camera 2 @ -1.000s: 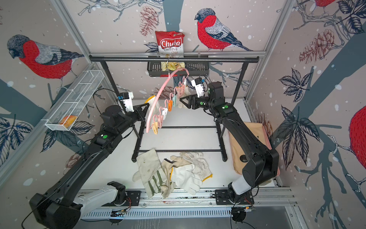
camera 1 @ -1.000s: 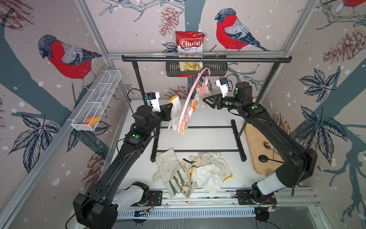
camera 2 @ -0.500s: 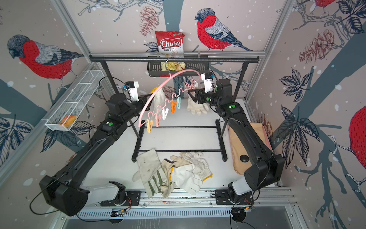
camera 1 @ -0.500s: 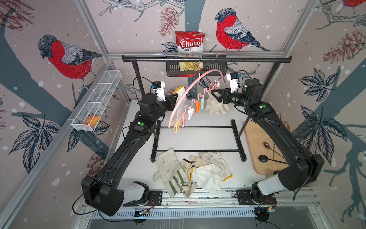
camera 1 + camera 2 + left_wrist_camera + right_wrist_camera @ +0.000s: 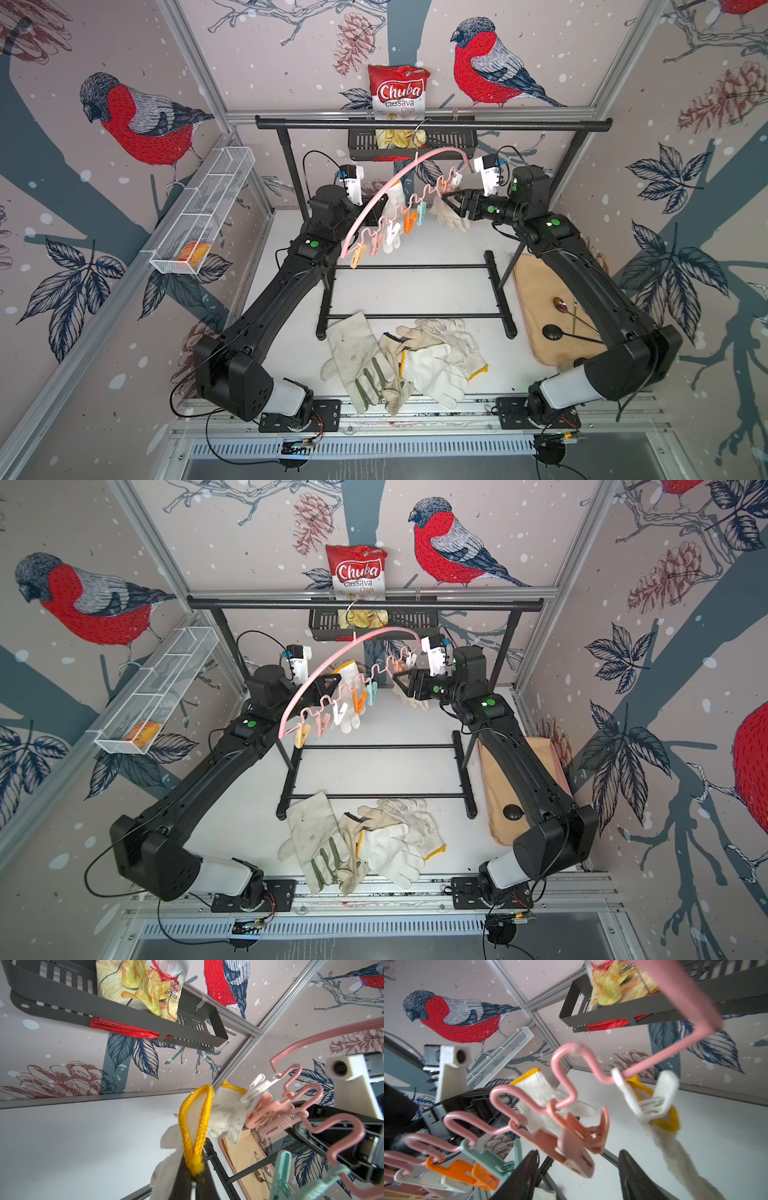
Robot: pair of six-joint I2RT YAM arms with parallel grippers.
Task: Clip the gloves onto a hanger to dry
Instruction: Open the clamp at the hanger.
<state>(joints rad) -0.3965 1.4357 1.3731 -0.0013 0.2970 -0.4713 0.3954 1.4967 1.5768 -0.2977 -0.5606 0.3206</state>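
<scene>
Left tool (image 5: 194, 1176) is pressed together on the yellow cuff of a knit glove (image 5: 196, 1109), holding it up just behind the hanger's row of clothespins. Right tool (image 5: 578, 1157) stands spread, with a pink clothespin (image 5: 571, 1142) just in front of the gap between its fingers; whether either finger touches the pin I cannot tell.

A black garment rack (image 5: 519, 124) stands toward the back of the white bench (image 5: 436, 245). The pink hanger (image 5: 440, 150) hangs by its metal hook from the rack's top bar, between the two tools. Several more gloves (image 5: 399, 365) lie in a loose, overlapping pile at the front of the bench, between the arm bases. A second knit glove (image 5: 455, 218) hangs from the white clothespin (image 5: 652, 1093) at the hanger's right end, just beside the right tool. The orange (image 5: 467, 1174) and teal (image 5: 488, 1159) pins hold nothing.
</scene>
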